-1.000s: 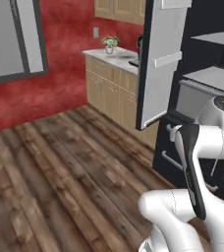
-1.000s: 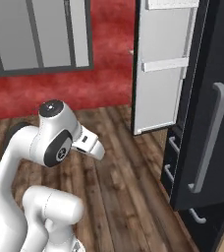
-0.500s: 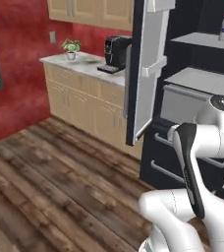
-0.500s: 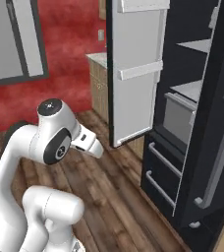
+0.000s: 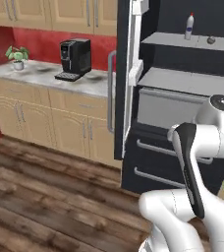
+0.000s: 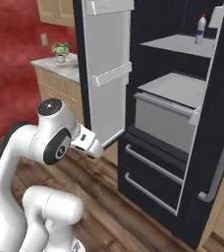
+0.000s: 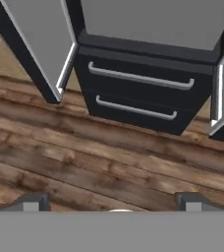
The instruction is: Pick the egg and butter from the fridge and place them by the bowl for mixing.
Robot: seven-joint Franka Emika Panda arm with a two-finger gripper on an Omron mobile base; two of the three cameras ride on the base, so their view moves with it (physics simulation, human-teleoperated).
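Whole scene shifted across both base views over the last second: the base drove and turned, so that was camera motion, nothing in the kitchen moved. Red wall and window slid out; the fridge came round to face the robot, both doors open, grey shelves and lower drawers straight ahead. Judgement: approach leg about finished, reach into the fridge not yet started.

Arm kept the same folded pose throughout. End effector hung low, aimed at the wood floor in front of the drawers, fingers spread wide, holding nothing.

Tabletop to the left of the fridge carried a coffee machine and a small potted plant.

Task items: a small brownish ball on the upper shelf, right of the white bottle, was likely the egg; small and blurred, so not certain.

Hard to read:
- Butter: couldn't pick it out on any visible shelf.
- Bowl: couldn't locate it on the visible stretch of tabletop.
- Upper shelf's right end was cut by the frame edge in the left base view and blocked by the right door in the right base view.
- Drawer contents hidden.
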